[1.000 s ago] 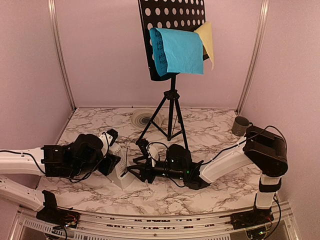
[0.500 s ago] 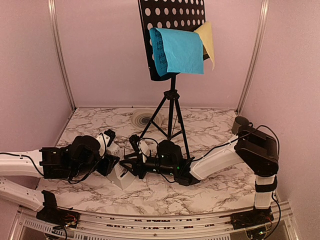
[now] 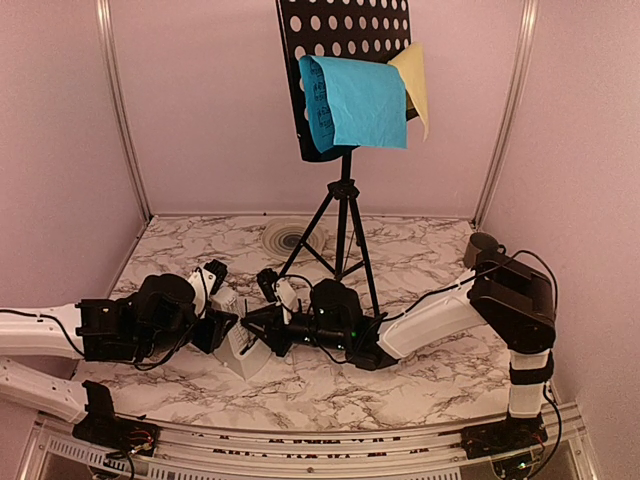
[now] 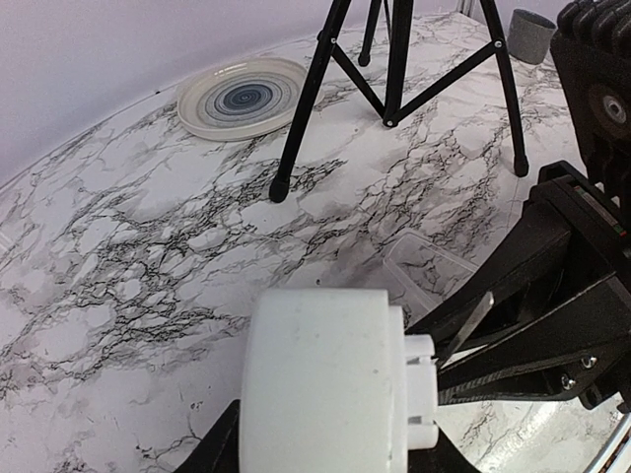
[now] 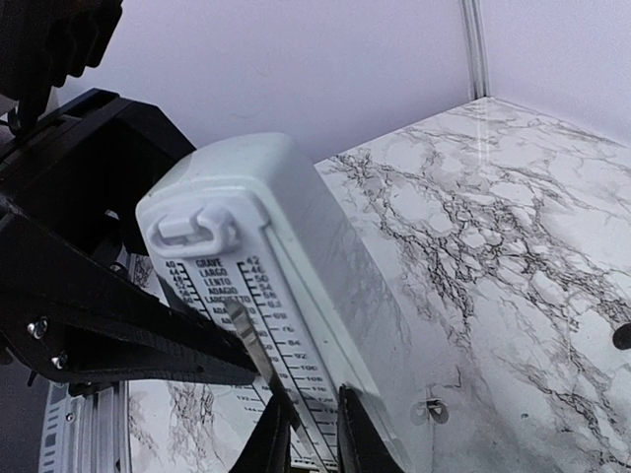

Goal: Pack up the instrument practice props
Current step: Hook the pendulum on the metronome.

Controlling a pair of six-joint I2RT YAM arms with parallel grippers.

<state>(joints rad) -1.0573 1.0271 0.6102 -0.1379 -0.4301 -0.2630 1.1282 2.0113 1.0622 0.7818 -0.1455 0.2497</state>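
Observation:
My left gripper [image 3: 232,335] is shut on the white pyramid metronome [image 3: 243,352], holding it by its sides. Seen from the left wrist, the white body [image 4: 325,384] fills the space between my black fingers [image 4: 212,448]. My right gripper [image 3: 258,325] meets the metronome's scale face [image 5: 296,236] from the right. Its jaws [image 5: 308,424] stand narrowly open around the thin metal pendulum [image 5: 246,340]; one fingertip touches it and a small gap shows at the other. The black music stand [image 3: 345,40] stands behind on its tripod [image 3: 343,230], with a blue page [image 3: 360,100] and a yellow page [image 3: 415,80] draped over it.
A spiral-patterned plate [image 3: 285,238] lies by the back wall, left of the tripod legs [image 4: 394,59]. A dark mug [image 3: 482,250] sits at the right wall. A clear flat lid [image 4: 434,266] lies on the marble just beyond the metronome. Pink walls close three sides.
My right gripper has moved left up to the metronome, and its jaws have narrowed around the pendulum. The left arm has shifted slightly, still holding the metronome.

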